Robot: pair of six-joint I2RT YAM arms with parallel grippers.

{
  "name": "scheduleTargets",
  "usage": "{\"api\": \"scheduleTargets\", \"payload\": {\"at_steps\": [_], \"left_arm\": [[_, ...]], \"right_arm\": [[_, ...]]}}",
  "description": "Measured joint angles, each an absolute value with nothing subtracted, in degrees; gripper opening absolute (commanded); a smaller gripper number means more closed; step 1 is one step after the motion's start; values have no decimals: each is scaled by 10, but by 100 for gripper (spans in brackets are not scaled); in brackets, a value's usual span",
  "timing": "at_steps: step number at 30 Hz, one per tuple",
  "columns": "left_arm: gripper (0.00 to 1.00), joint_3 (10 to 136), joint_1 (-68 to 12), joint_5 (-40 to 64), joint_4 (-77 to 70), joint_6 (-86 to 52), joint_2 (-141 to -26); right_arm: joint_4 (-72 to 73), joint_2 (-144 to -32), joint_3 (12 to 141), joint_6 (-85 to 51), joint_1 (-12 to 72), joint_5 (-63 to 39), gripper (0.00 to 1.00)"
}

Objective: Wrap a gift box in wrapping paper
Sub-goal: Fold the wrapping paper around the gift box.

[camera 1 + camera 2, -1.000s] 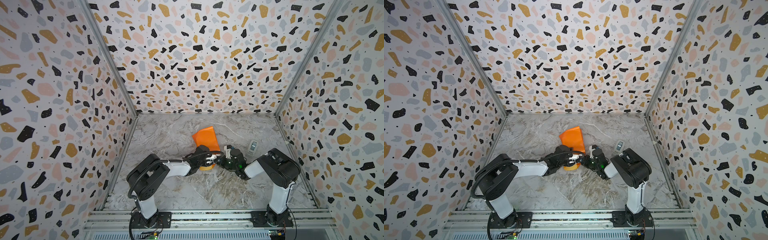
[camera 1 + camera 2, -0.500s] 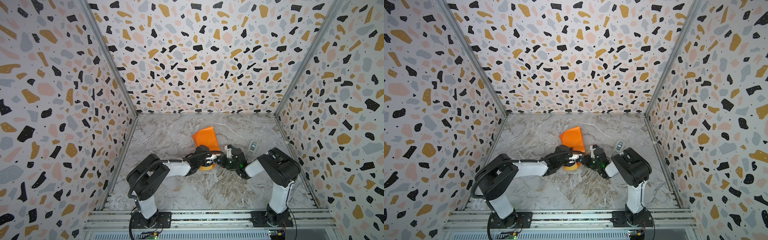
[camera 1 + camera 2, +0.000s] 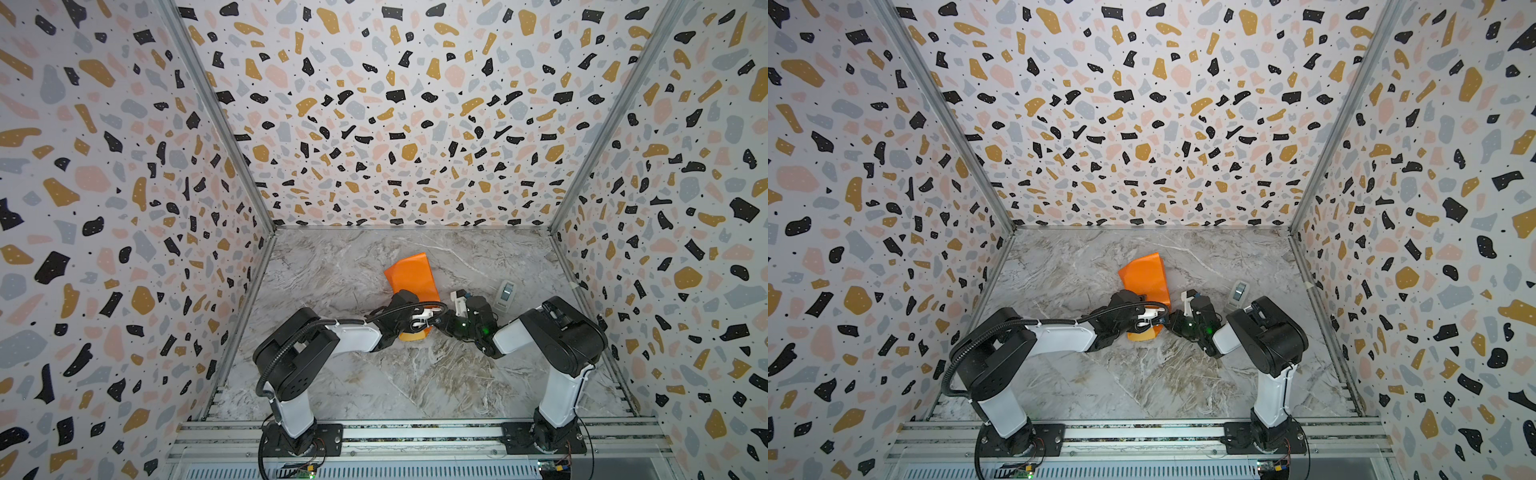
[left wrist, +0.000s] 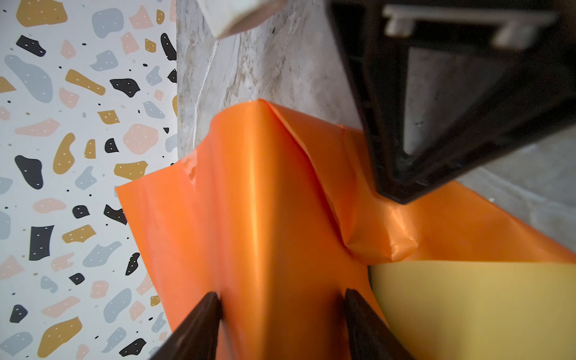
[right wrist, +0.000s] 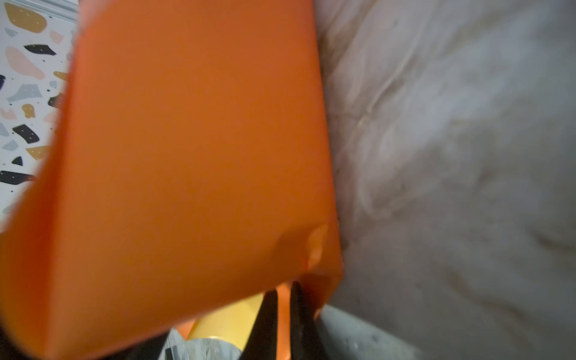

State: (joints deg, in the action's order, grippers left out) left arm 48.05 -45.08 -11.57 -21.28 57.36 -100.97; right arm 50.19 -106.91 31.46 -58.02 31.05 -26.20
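The wrapping paper (image 3: 411, 276) lies mid-table, orange face up, its far end curling upward in both top views. The gift box is hidden; the paper is folded over a bulk at its near end. My left gripper (image 4: 282, 299) is shut on that paper-covered bulk, a finger pressed against each side, the jaws held wide. My right gripper (image 5: 283, 293) is shut on a thin orange edge of the paper (image 5: 187, 140) beside it. The yellow face (image 4: 467, 305) shows under the fold. In a top view the left gripper (image 3: 419, 322) and the right gripper (image 3: 441, 322) meet tip to tip.
A small grey-white device (image 3: 505, 294) stands on the marble table (image 3: 374, 374) behind the right arm, close to the right wall. Patterned walls (image 3: 124, 249) enclose the table on three sides. A metal rail (image 3: 415, 432) with both arm bases runs along the front.
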Motion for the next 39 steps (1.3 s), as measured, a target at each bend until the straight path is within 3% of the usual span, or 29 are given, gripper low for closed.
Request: {"api": "scheduleTargets", "payload": {"at_steps": [39], "left_arm": [[62, 484, -451, -116, -209, 571, -1010]], "right_arm": [[437, -994, 306, -539, 287, -305, 11]]}}
